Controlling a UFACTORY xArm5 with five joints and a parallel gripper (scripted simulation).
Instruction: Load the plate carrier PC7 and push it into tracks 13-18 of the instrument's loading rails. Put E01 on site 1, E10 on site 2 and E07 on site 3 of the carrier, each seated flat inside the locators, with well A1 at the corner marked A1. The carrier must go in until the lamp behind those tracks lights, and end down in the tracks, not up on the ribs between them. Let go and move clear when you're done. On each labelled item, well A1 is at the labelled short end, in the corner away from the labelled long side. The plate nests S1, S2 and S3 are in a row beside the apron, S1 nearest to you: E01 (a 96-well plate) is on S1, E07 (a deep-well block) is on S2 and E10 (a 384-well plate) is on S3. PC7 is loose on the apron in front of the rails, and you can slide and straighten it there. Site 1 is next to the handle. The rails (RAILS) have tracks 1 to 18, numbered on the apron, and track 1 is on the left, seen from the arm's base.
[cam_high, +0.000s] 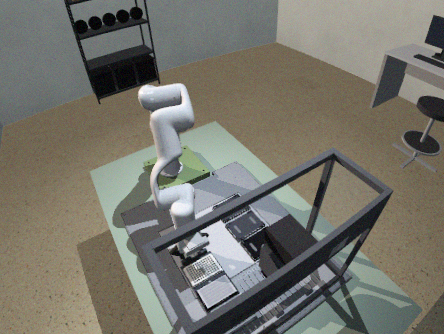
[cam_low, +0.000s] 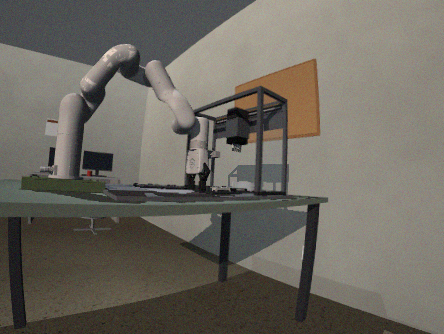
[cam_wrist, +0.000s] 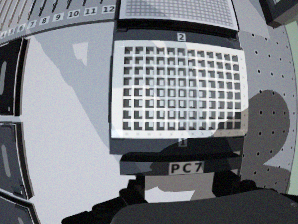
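Over the pale-green table (cam_high: 107, 182) (cam_low: 225, 206) looms a dark frame (cam_high: 362, 171) (cam_low: 259, 145), the open pincer (cam_high: 192, 250) (cam_low: 198, 187) (cam_wrist: 180, 181) near PC7 (cam_high: 211, 284) (cam_wrist: 186, 167).

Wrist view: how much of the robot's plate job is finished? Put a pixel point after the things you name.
Done, it seems: a white square-welled plate (cam_high: 202, 270) (cam_wrist: 179, 90) and a fine-grid pale plate (cam_high: 218, 292) (cam_wrist: 177, 11) sit on the dark PC7 carrier (cam_high: 209, 281) (cam_wrist: 135, 166).
In hand: nothing; the open black-fingered gripper (cam_high: 189, 253) (cam_low: 198, 188) (cam_wrist: 180, 181) is by its handle end.
Left: perhaps pushing it in; site 3 and the lamp I can't see.
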